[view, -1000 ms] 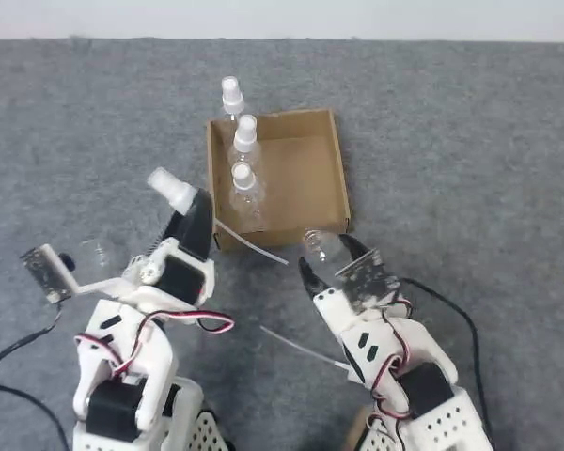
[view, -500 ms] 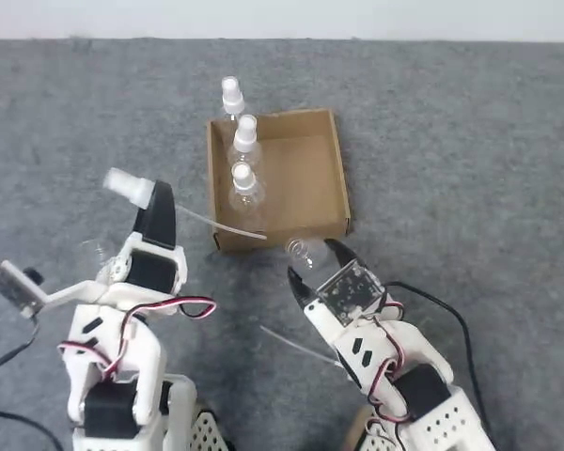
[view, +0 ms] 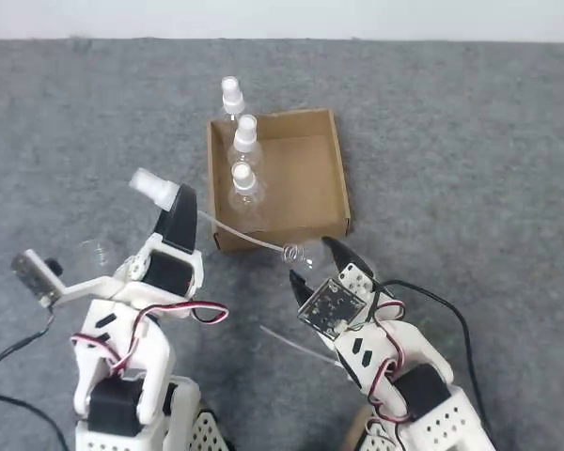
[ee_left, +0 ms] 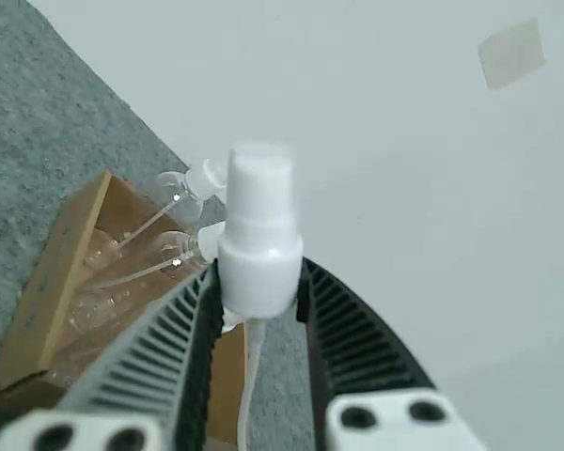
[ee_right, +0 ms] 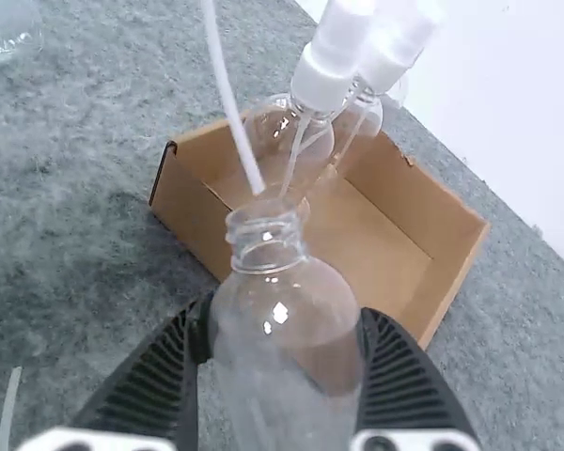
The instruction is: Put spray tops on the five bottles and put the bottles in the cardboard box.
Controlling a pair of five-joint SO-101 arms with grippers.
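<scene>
Left gripper (ee_left: 256, 282) is clamped on the spray top (ee_left: 258, 225). Right gripper (ee_right: 284, 324) is clamped on the open bottle (ee_right: 280, 282), just beside the cardboard box (view: 334, 169), mid-table. Risk: the thin tube (ee_right: 230, 103) could catch the bottle's rim and buckle. Right wrist view shows its tip outside the mouth; high view suggests contact.

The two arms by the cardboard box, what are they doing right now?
They are fitting a top to a bottle. The left arm grips a spray top in its jaws, its dip tube slanting toward the open bottle that the right arm holds in its jaws; the tube's tip is at the bottle's mouth. Two capped bottles stand in the cardboard box, a third at its far edge. One uncapped bottle sits on the carpet beside the left arm.
</scene>
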